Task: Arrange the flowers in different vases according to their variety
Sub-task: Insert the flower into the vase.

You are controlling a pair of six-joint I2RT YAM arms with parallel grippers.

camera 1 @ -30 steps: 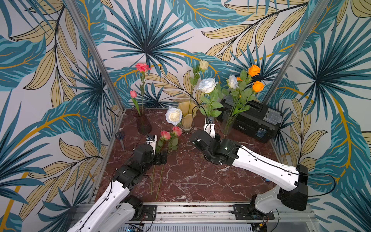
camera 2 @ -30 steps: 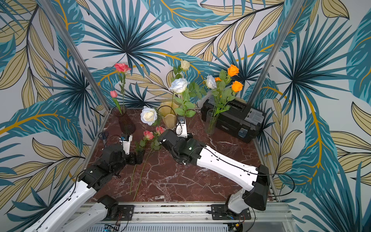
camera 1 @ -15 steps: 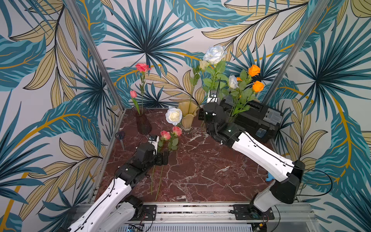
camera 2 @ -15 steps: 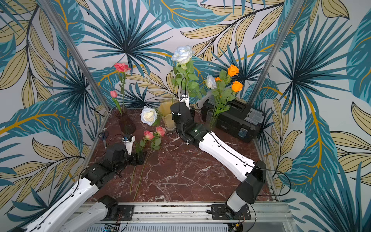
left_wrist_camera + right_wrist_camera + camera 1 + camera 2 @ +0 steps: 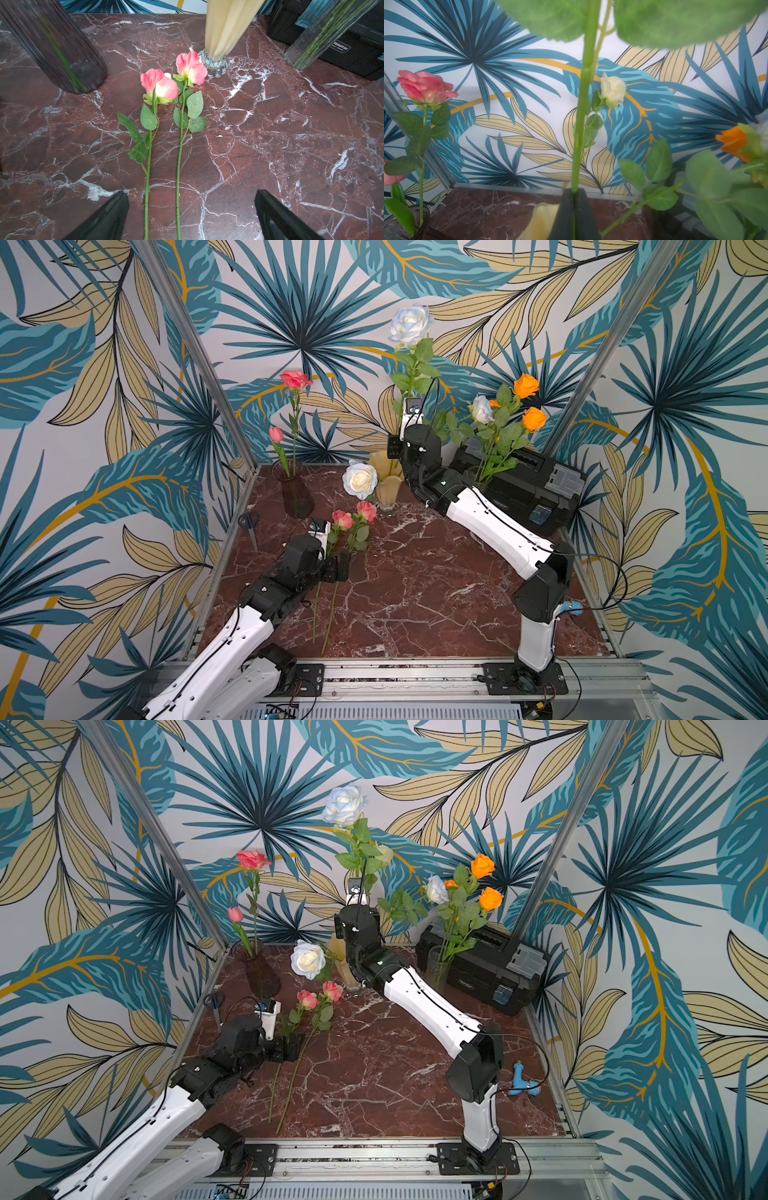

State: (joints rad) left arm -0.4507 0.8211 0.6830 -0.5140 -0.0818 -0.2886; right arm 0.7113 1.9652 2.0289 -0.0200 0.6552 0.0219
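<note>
Bare marble tabletop (image 5: 415,593) is left to the front right of the cream-yellow vase (image 5: 388,487). Directly before that vase, passage is barred by two pink roses (image 5: 351,526) laid flat. At its left the purple vase (image 5: 296,495) is stood; at its right, the clear vase (image 5: 439,969) and black toolbox (image 5: 536,485). Above it, room is taken by the right arm (image 5: 490,522) and white rose (image 5: 410,323).

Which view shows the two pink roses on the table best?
Left wrist view: the two pink roses lie unobstructed, stems running through the open left gripper. In both top views they are small, partly under that gripper. The right wrist view misses them.
</note>
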